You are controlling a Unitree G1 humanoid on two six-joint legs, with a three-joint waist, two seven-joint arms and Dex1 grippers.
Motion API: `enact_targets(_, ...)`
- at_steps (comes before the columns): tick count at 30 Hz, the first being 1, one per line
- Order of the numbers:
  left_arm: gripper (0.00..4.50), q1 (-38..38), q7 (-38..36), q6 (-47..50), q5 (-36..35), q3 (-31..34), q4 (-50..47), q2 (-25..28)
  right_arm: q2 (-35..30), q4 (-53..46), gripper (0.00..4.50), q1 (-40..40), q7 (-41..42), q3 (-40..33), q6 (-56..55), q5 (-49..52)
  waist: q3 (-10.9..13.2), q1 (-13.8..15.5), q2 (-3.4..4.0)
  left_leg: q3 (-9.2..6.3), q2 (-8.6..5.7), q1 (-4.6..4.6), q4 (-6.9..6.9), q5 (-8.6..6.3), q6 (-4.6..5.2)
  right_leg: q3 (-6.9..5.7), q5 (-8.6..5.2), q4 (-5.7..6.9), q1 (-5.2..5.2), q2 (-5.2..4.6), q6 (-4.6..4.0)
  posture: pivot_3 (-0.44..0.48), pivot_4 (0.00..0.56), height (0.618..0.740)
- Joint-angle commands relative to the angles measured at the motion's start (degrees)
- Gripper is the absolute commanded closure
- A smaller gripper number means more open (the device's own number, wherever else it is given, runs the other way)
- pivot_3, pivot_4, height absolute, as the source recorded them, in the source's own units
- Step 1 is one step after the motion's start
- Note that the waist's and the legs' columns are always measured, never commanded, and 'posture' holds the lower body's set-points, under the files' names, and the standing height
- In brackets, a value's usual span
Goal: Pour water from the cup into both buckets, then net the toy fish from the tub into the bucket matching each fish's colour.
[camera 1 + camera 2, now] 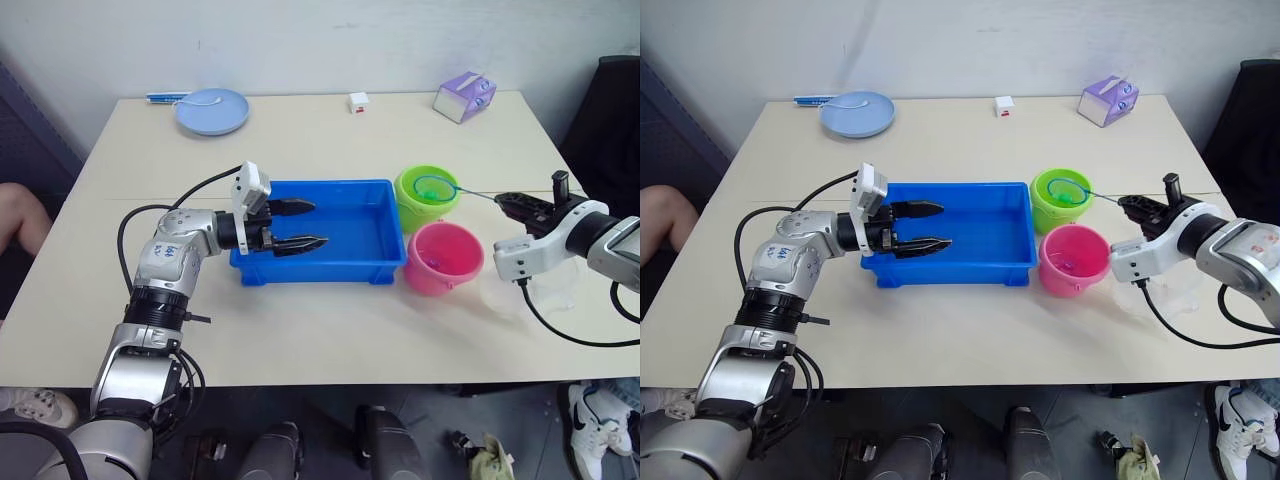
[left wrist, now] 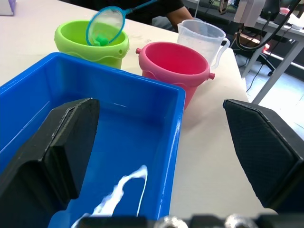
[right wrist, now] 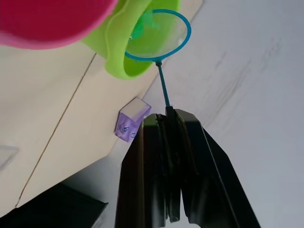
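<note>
The net (image 1: 436, 186), light and floppy-meshed with a green fish (image 2: 99, 40) inside, hovers over the green bucket (image 1: 425, 197) right of centre; its thin stiff handle is pinched in the closed right claw (image 1: 512, 201). The left claw (image 1: 300, 225) gapes empty over the tub (image 1: 366, 226).

A cream table (image 1: 330, 130) stands against a white wall (image 1: 330, 40).

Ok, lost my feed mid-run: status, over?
Right claw shut on net handle, hoop over green bucket, green fish in mesh. Left claw open over tub. Nothing blocking.
</note>
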Motion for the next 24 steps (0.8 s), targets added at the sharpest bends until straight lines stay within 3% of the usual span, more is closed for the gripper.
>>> enact_targets(1,0.0,-1.5,0.2,-1.3,-0.1,1.1,-0.7,0.0,0.7,0.5,3.74,-1.5,-2.2,-4.9,2.1,0.2,0.0,0.0,0.0,0.0,0.0,0.0,0.0,0.0,0.0,0.0,0.0,0.01,0.0,0.0,0.0,0.0,0.15,0.74)
enact_targets(7,0.0,-1.7,0.2,-1.8,-0.1,1.1,-0.1,-0.2,0.9,-1.2,3.74,0.2,-0.2,-4.1,-0.9,0.3,0.0,0.1,0.0,0.01,0.0,0.0,0.0,0.0,0.0,0.01,0.0,0.01,0.01,0.0,0.0,0.0,0.15,0.74)
enact_targets(12,0.0,-1.8,0.2,-1.9,-0.1,0.9,0.0,-0.2,5.0,-1.5,3.74,0.3,1.9,-8.7,4.6,6.4,0.0,0.0,0.0,0.03,-0.01,0.0,0.04,0.0,0.0,0.03,0.0,0.03,0.01,0.0,0.01,0.0,0.15,0.74)
enact_targets(16,0.0,-0.7,-1.2,-0.7,-0.3,0.3,-1.4,0.8,12.9,-7.0,3.74,1.8,11.6,-14.8,16.5,25.6,0.0,0.0,0.0,0.01,0.07,0.0,0.04,0.0,0.0,0.0,0.0,0.21,0.05,0.02,0.01,0.0,0.15,0.74)
enact_targets(20,0.0,2.5,-6.1,3.3,-2.0,-0.9,-8.1,4.5,21.5,-20.5,3.74,4.2,21.0,-20.0,37.9,50.3,0.0,-0.2,-0.01,-0.11,0.14,-0.01,0.06,0.0,0.0,0.02,0.01,0.19,0.11,0.02,0.01,0.0,0.15,0.74)
enact_targets(24,0.0,5.8,-12.3,7.6,-3.3,-0.5,-14.9,13.0,24.5,-31.4,3.74,9.4,27.2,-23.6,54.3,72.1,0.0,0.0,0.0,-0.37,0.15,-0.1,0.13,-0.02,-0.03,0.2,0.01,0.24,0.08,0.03,-0.01,0.0,0.15,0.74)
